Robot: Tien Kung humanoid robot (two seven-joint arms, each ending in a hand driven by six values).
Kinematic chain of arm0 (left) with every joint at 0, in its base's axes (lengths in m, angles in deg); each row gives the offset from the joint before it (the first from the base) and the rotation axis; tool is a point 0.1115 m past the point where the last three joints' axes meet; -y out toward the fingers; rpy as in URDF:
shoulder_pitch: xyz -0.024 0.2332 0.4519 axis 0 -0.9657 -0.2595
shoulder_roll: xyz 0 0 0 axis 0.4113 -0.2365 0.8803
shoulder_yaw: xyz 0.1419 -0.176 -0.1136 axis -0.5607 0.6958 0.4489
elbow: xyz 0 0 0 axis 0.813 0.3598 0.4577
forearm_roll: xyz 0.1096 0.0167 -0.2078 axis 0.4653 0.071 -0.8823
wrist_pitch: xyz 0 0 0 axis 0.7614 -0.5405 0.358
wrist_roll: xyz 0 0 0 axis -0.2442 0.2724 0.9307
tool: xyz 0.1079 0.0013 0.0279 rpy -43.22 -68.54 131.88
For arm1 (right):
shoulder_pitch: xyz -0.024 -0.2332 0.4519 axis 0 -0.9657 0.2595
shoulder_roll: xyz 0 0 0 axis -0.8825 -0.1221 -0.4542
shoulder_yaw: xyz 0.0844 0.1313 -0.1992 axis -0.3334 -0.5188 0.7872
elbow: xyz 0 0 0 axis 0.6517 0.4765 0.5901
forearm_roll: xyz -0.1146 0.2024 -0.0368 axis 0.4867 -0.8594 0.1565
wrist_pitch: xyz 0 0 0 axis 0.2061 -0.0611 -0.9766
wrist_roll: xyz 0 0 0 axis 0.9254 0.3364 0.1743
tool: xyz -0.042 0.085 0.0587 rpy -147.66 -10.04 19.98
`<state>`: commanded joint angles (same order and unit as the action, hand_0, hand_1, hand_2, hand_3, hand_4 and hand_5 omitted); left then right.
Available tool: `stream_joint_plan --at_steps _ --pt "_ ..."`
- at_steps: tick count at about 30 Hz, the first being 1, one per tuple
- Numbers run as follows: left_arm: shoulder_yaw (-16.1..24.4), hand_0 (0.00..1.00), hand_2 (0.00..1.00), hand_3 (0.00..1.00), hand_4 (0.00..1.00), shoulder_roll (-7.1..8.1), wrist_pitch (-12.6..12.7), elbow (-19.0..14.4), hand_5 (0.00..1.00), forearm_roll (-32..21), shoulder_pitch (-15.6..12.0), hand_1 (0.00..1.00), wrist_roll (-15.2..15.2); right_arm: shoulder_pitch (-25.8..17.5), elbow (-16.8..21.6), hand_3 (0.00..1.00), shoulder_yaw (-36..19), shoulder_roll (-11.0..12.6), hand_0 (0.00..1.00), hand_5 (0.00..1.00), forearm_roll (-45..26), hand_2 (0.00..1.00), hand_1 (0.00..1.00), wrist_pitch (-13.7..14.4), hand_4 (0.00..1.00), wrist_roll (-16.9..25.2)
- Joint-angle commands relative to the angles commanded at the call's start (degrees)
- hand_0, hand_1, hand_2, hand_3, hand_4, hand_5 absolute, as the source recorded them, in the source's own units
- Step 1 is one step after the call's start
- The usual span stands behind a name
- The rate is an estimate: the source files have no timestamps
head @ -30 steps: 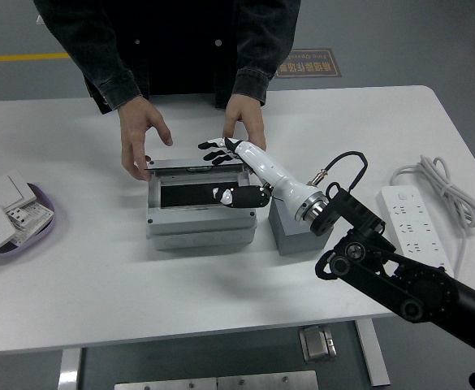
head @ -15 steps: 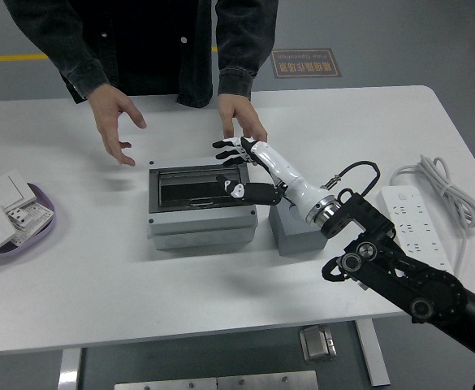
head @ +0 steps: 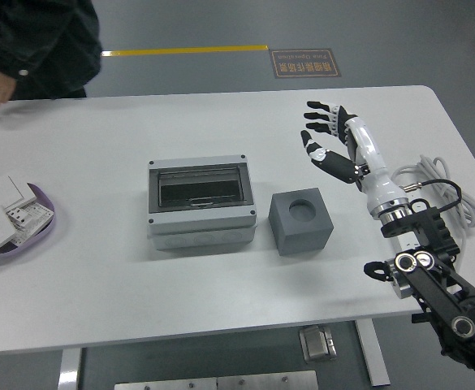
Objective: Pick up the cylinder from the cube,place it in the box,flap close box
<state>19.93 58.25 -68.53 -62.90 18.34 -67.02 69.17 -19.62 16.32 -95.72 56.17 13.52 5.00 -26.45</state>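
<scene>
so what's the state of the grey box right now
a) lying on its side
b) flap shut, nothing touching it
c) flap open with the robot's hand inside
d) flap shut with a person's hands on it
b: the box sits upright with its dark flap down flat, the right hand is raised, open and empty, off to the right past the cube, and the person is away at the top left corner.

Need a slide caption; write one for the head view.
Box closed, cube socket empty, right robot hand open above the table.
</scene>
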Motion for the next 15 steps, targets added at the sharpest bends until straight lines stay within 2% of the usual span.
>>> stream_joint_plan --at_steps 2,3,9,14,15 --pt "-0.14 0.601 0.557 0.6 0.665 -0.07 0.03 0.0 0.256 -0.24 -0.24 0.582 0.03 -2.29 -1.0 0.744 -3.78 -1.05 0.735 0.172 -2.19 0.7 0.659 -0.29 0.612 1.36" --pt "-0.17 0.601 0.557 0.599 0.665 -0.1 0.02 0.0 0.259 -0.27 -0.33 0.582 0.04 -3.45 -1.69 0.711 -5.71 -1.67 0.709 0.186 -3.52 0.681 0.649 -0.57 0.587 2.05" --pt "-0.12 0.601 0.558 0.599 0.666 0.23 -0.25 0.0 0.257 0.08 0.12 0.582 -0.38 -5.91 -3.26 0.702 -15.26 -3.2 0.693 0.174 -7.34 0.678 0.65 -1.82 0.588 4.24" --pt "-0.12 0.601 0.558 0.599 0.666 0.87 -0.44 0.0 0.257 0.33 0.69 0.582 -0.69 -6.65 -3.53 0.702 -19.61 -3.48 0.693 0.174 -8.52 0.678 0.65 -2.24 0.588 5.06" --pt "-0.19 0.601 0.558 0.6 0.667 0.94 -0.48 0.0 0.257 0.32 0.73 0.582 -0.69 -6.71 -3.55 0.71 -20.09 -3.57 0.698 0.16 -8.56 0.683 0.655 -2.3 0.618 5.15"
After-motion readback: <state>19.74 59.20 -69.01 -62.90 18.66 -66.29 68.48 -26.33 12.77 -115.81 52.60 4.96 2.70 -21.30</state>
